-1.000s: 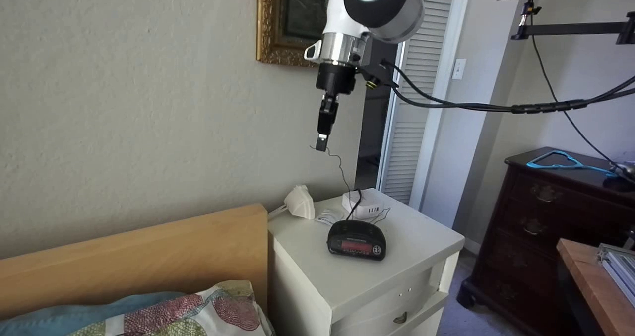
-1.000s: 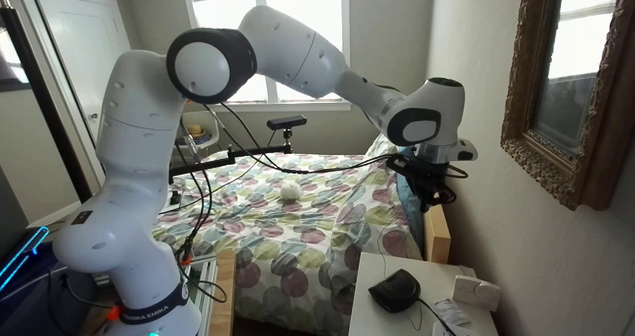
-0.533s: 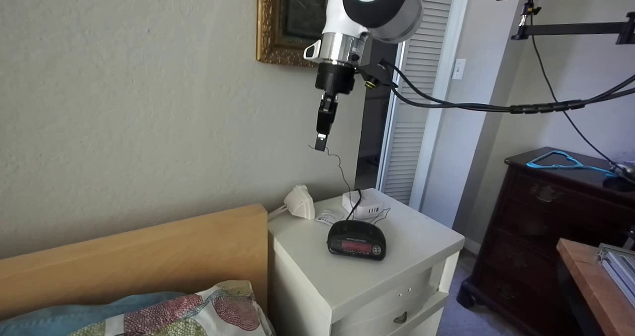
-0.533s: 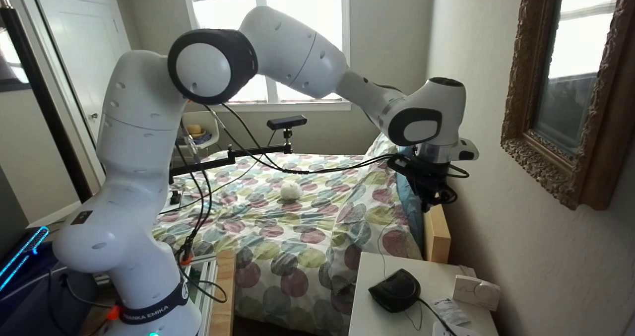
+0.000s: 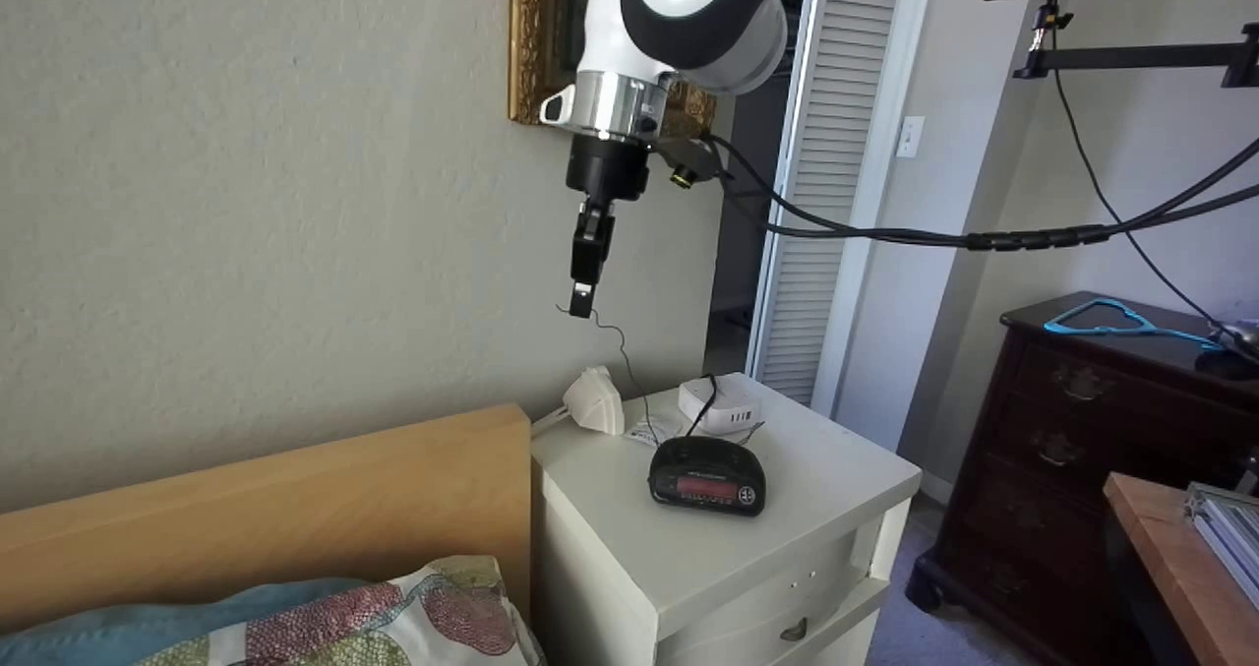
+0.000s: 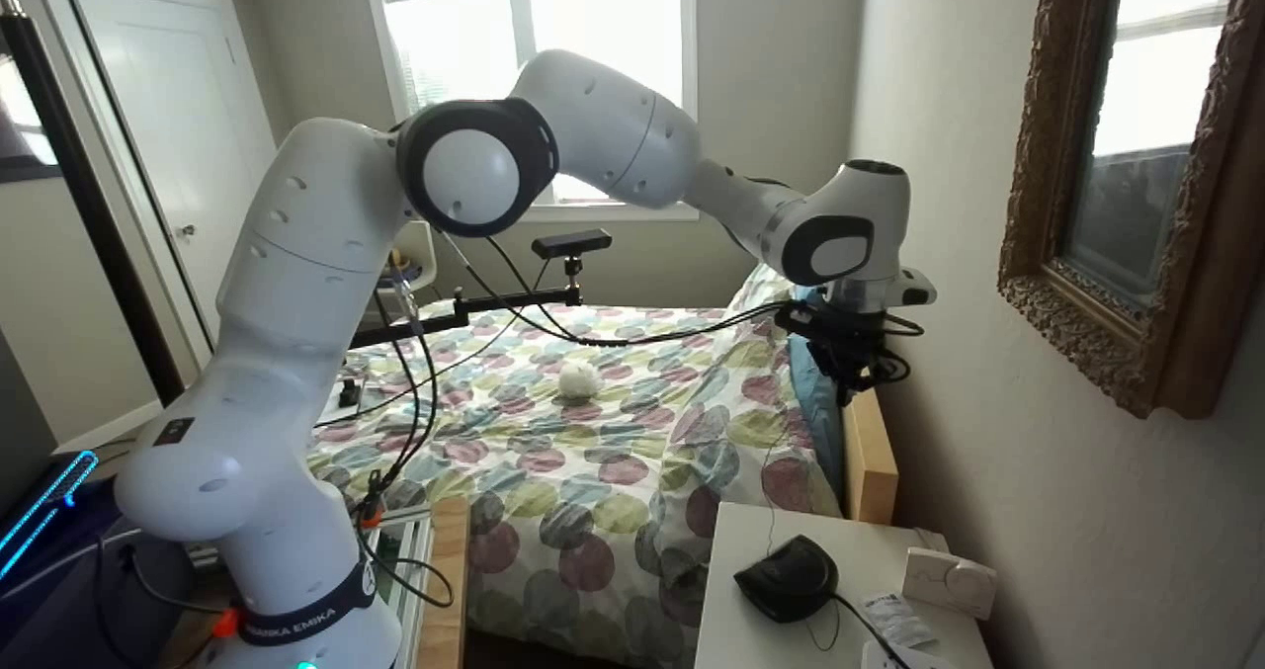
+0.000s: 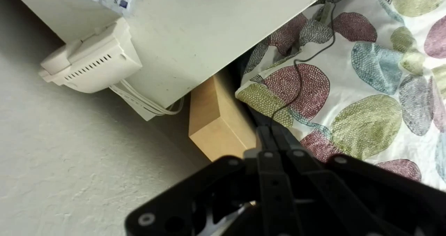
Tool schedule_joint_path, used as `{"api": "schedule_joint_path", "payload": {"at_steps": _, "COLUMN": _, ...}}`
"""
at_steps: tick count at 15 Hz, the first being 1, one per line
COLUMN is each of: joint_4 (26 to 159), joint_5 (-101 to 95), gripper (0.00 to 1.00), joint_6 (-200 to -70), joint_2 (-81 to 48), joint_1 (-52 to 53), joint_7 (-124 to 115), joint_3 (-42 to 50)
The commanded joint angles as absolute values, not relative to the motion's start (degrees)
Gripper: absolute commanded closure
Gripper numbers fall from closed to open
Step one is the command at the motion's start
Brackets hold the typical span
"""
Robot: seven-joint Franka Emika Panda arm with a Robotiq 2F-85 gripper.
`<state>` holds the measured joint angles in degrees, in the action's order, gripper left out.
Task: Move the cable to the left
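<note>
Thin dark cable [image 7: 300, 84] is pinched by the gripper [image 7: 273, 133], tips together on it. In an exterior view its slack is trailed below the hand toward the clock radio [image 5: 706, 474]; against 0.5 s ago, hand and cable are shifted left there. Leftward carry judged under way.

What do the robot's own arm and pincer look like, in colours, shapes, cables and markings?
The Franka Emika Panda arm has rounded whitish segments, a black-ringed elbow and a silver wrist collar. Its dark base band reads FRANKA EMIKA. Bundled black cables reach the wrist. The Robotiq pincer is black with slim fingers.
</note>
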<state>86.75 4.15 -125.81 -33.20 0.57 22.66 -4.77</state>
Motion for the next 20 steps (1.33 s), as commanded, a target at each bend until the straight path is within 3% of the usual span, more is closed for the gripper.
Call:
{"api": "schedule_joint_path", "payload": {"at_steps": 1, "joint_4": 77.7, "joint_5": 2.3, "gripper": 1.00, "joint_6": -123.7, "joint_2": -40.6, "joint_1": 1.6, "joint_7": 22.2, "joint_3": -5.8}}
{"api": "schedule_joint_path", "payload": {"at_steps": 15, "joint_4": 52.9, "joint_5": 0.6, "gripper": 0.99, "joint_6": -113.3, "joint_2": -60.3, "joint_1": 3.0, "joint_7": 31.3, "joint_3": -8.8}}
{"api": "schedule_joint_path", "payload": {"at_steps": 16, "joint_4": 51.1, "joint_5": 1.0, "gripper": 0.73, "joint_6": -111.7, "joint_2": -61.1, "joint_1": 3.0, "joint_7": 31.2, "joint_3": -9.2}}
{"api": "schedule_joint_path", "payload": {"at_steps": 17, "joint_4": 50.0, "joint_5": 0.4, "gripper": 0.71, "joint_6": -111.5, "joint_2": -61.6, "joint_1": 3.7, "joint_7": 30.8, "joint_3": -8.6}}
{"api": "schedule_joint_path", "payload": {"at_steps": 20, "joint_4": 46.3, "joint_5": 0.3, "gripper": 0.53, "joint_6": -111.8, "joint_2": -61.1, "joint_1": 4.1, "joint_7": 29.9, "joint_3": -8.4}}
